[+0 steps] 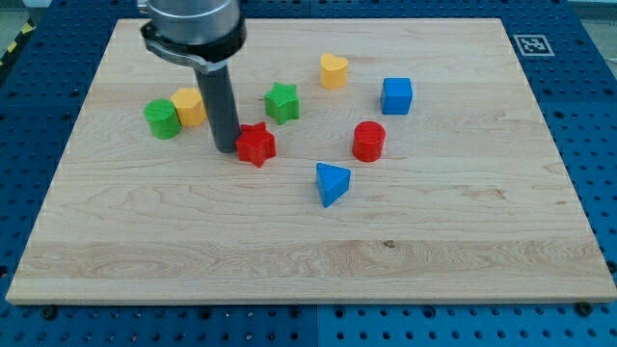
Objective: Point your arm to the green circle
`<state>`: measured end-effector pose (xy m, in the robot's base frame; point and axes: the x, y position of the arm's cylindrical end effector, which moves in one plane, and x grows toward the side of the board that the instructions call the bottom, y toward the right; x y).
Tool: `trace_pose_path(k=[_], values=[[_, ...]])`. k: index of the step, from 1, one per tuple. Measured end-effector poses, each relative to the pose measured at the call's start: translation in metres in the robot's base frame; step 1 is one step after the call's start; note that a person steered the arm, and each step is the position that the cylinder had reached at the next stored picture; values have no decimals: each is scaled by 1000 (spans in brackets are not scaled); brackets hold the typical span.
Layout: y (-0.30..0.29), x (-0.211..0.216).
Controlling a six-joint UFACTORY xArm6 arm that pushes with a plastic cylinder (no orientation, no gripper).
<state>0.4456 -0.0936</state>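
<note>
The green circle (pixel 162 119) is a short green cylinder at the view's left, touching a yellow hexagon block (pixel 191 106) on its right. My tip (pixel 227 148) rests on the board right of both, about 65 px to the right and slightly below the green circle. It stands just left of the red star (pixel 255 145), touching or nearly touching it. The dark rod rises from the tip to the arm's head at the view's top.
A green star (pixel 281 102) lies up-right of the tip. A yellow heart (pixel 334 70), a blue cube (pixel 396 95), a red cylinder (pixel 368 141) and a blue triangle (pixel 332 182) lie further right. The wooden board (pixel 308 260) sits on a blue perforated table.
</note>
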Motion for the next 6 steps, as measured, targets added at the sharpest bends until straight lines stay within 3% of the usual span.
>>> trace_pose_path(k=[3,5,6], values=[[23,17],[-88,17],[-134,-3]])
